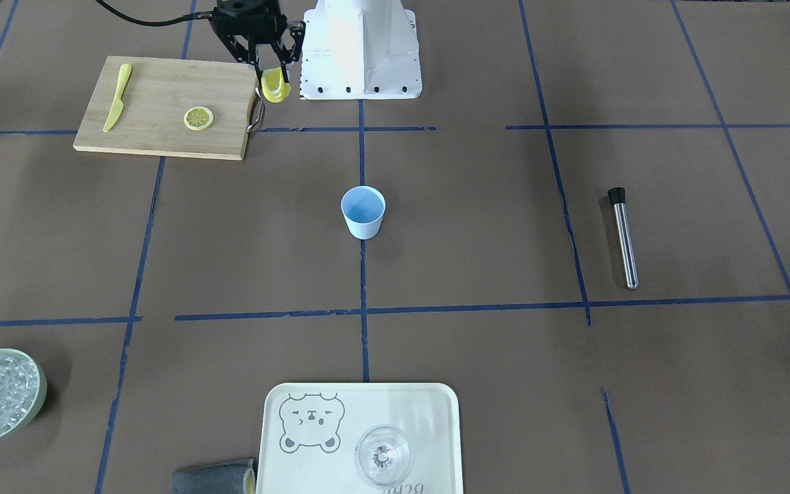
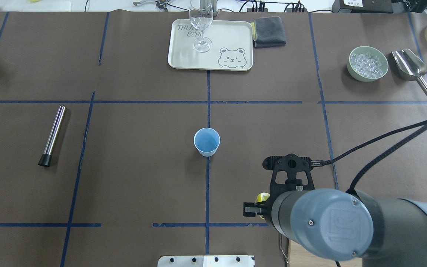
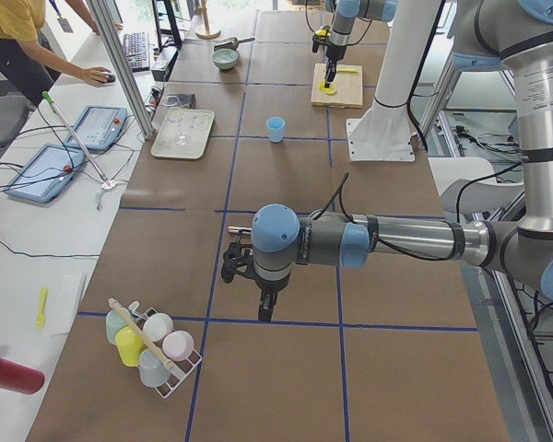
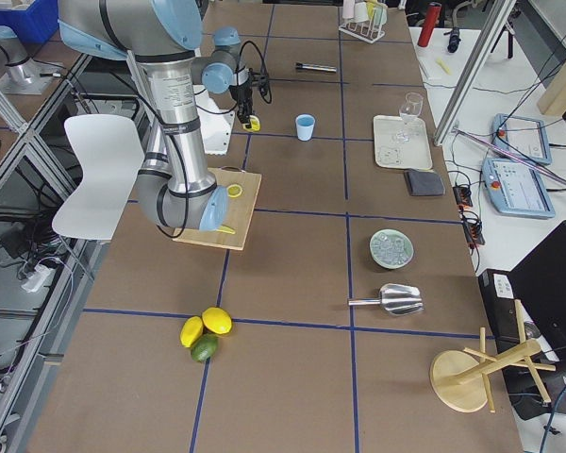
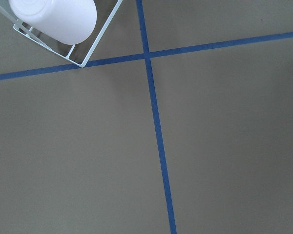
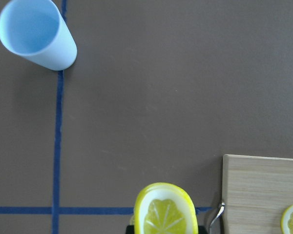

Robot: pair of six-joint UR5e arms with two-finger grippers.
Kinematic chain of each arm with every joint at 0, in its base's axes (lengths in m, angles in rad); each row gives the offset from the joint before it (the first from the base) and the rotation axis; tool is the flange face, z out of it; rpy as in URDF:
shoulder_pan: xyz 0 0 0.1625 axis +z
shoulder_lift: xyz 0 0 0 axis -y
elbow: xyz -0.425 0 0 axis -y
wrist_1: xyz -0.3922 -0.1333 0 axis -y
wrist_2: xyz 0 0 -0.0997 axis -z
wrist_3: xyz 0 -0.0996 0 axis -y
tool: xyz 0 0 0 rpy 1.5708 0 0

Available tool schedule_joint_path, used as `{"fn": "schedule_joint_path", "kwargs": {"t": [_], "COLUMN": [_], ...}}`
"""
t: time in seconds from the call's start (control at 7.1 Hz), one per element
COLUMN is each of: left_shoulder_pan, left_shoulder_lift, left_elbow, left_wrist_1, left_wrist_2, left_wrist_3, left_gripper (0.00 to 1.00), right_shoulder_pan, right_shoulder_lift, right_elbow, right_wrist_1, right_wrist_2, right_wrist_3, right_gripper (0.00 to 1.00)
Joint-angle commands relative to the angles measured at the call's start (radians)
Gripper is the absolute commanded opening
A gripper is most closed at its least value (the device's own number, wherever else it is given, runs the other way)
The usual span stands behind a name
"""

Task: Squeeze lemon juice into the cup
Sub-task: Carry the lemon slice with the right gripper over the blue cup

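The light-blue cup (image 1: 363, 211) stands upright and empty at the table's middle; it also shows in the overhead view (image 2: 207, 141) and top left of the right wrist view (image 6: 36, 33). My right gripper (image 1: 273, 78) is shut on the thick yellow lemon (image 1: 274, 90), held above the table just off the cutting board's handle end, apart from the cup. The lemon's pale cut face (image 6: 165, 214) shows in the right wrist view. My left gripper (image 3: 263, 306) hangs over bare table near a cup rack; I cannot tell whether it is open.
A wooden cutting board (image 1: 162, 106) holds a thin lemon slice (image 1: 198, 118) and a yellow knife (image 1: 117, 96). A steel muddler (image 1: 623, 237), a tray (image 1: 285, 453) with a clear glass (image 1: 383, 454), an ice bowl (image 1: 37, 405) and the robot base (image 1: 361, 48) are around.
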Motion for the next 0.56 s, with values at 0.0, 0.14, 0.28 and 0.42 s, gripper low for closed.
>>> {"fn": "schedule_joint_path", "kwargs": {"t": [0.0, 0.14, 0.28, 0.42], "left_shoulder_pan": [0.000, 0.000, 0.000, 0.000], "left_shoulder_lift": [0.002, 0.003, 0.003, 0.005], "left_elbow": [0.003, 0.003, 0.005, 0.005], "left_wrist_1": [0.000, 0.000, 0.000, 0.000], "left_wrist_2": [0.000, 0.000, 0.000, 0.000], "left_wrist_3": [0.000, 0.000, 0.000, 0.000], "left_gripper": [1.00, 1.00, 1.00, 1.00], "right_shoulder_pan": [0.117, 0.152, 0.186, 0.223], "right_shoulder_lift": [0.221, 0.269, 0.310, 0.361], "right_elbow": [-0.181, -0.248, -0.312, -0.411], "right_wrist_1": [-0.060, -0.055, -0.054, -0.017], "right_wrist_2": [0.075, 0.086, 0.103, 0.106], "right_wrist_3": [-0.027, -0.037, -0.080, -0.097], "right_gripper": [0.05, 0.05, 0.05, 0.05]}}
